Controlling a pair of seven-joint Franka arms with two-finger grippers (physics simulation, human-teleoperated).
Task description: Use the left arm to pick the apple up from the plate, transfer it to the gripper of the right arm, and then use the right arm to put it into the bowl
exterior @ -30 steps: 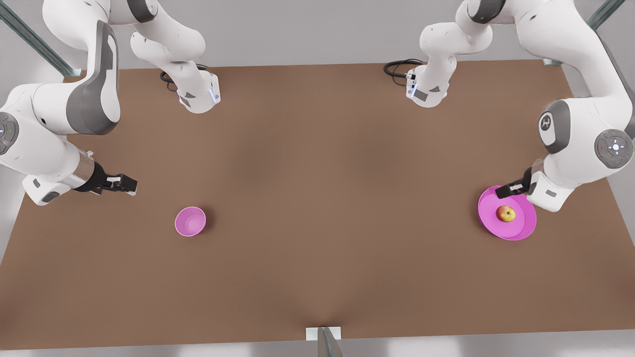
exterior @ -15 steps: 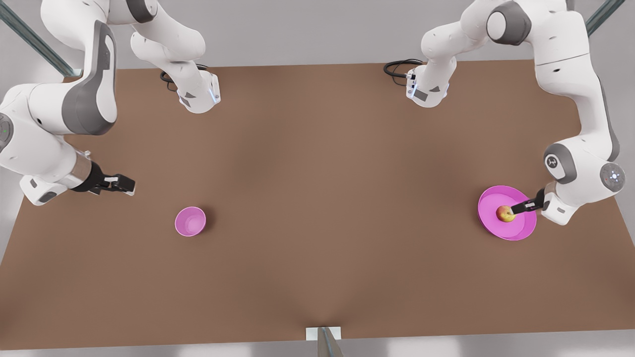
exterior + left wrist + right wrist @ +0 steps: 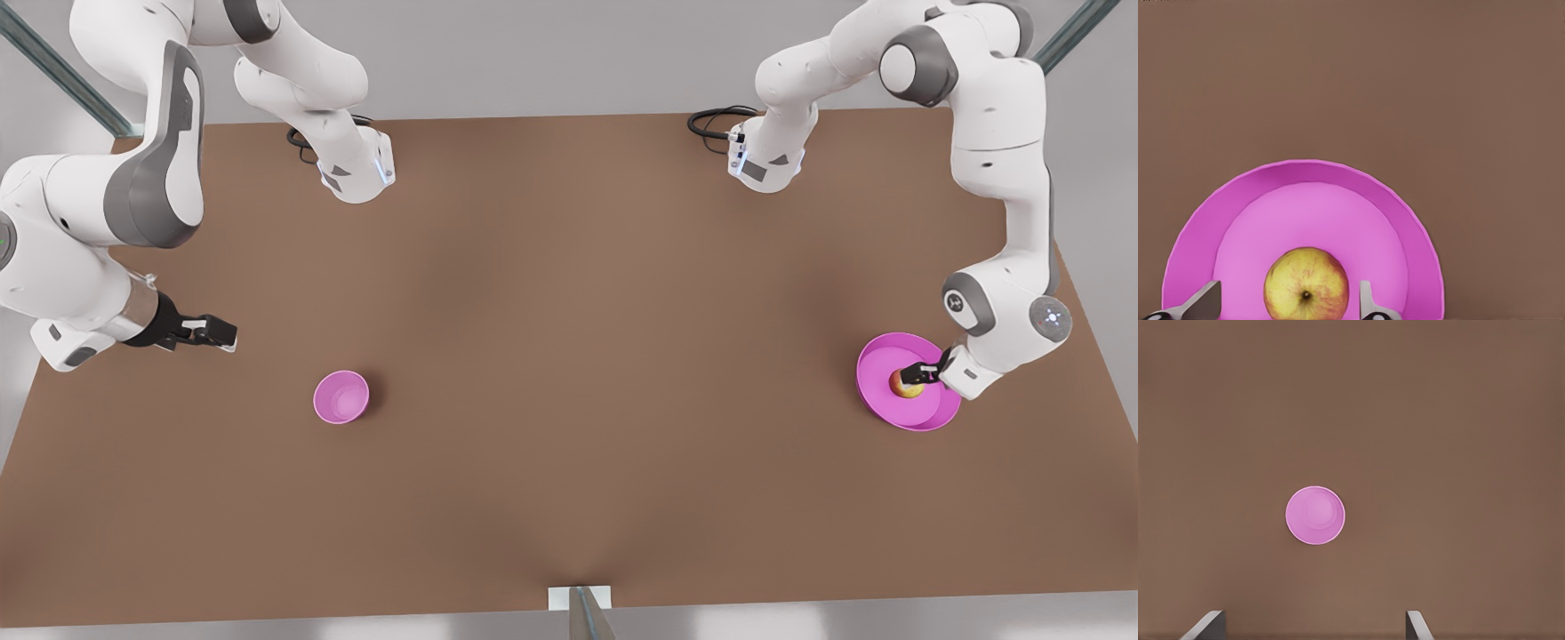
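Note:
The yellow-red apple (image 3: pixel 904 388) lies on the magenta plate (image 3: pixel 882 363) at the front view's right. My left gripper (image 3: pixel 916 373) hangs right over it, partly covering it. In the left wrist view the apple (image 3: pixel 1306 292) sits between the two open fingertips (image 3: pixel 1206 300), on the plate (image 3: pixel 1305 213); I see no contact. My right gripper (image 3: pixel 213 333), with its silver cuff, waits at the front view's left, up and to the left of the small pink bowl (image 3: pixel 340 396). In the right wrist view the gripper (image 3: pixel 1313 625) is open and empty, with the bowl (image 3: pixel 1315 515) far below.
The brown table (image 3: pixel 569 356) stretches bare between bowl and plate. Both arm bases (image 3: pixel 356 169) stand at its far edge, with black cables (image 3: pixel 711 120) beside both. A small white bracket (image 3: pixel 580 597) sits at the near edge.
The left arm swung in and lowered, bringing its gripper from the plate's far rim to directly over the apple. The right gripper drifted slightly toward the front view's left.

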